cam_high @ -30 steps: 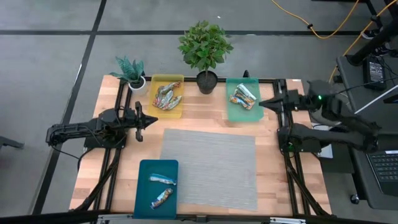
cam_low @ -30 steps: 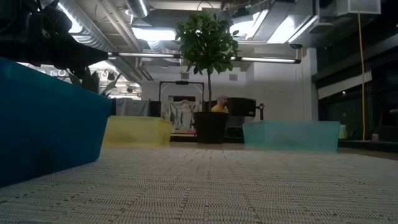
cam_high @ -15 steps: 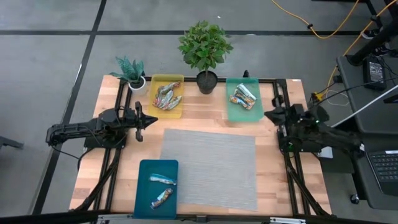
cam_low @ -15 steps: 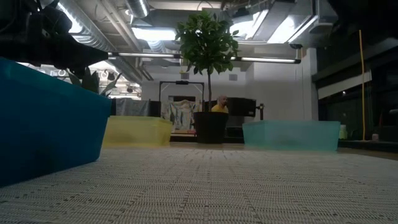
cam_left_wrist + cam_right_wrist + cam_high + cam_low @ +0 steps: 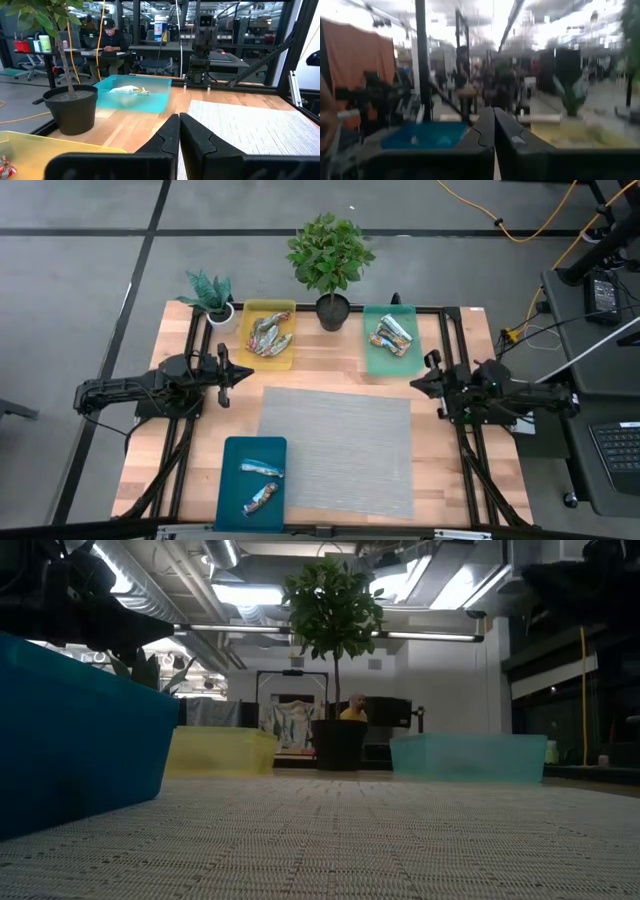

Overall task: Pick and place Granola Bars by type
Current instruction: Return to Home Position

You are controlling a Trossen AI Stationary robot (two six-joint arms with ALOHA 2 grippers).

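Granola bars in shiny printed wrappers lie in three flat trays. Several are in the yellow tray (image 5: 268, 335), several in the green tray (image 5: 391, 336), and two in the dark teal tray (image 5: 260, 482) near the table's near edge. My left gripper (image 5: 247, 375) is shut and hovers left of the grey mat, empty. My right gripper (image 5: 414, 383) is shut too; it hovers at the mat's far right corner, just near of the green tray, and holds nothing. The left wrist view shows the green tray (image 5: 132, 94) with bars in it.
A grey woven mat (image 5: 340, 450) covers the table's middle. A tall potted plant (image 5: 330, 260) stands between the yellow and green trays, and a small one (image 5: 212, 295) sits at the far left corner. Black frame rails run along both sides. People sit in the room beyond.
My right arm has drawn back from beside the green tray's right edge toward the table's near edge and folded down, so its gripper is now at the mat's far right corner. The bars and trays have stayed put.
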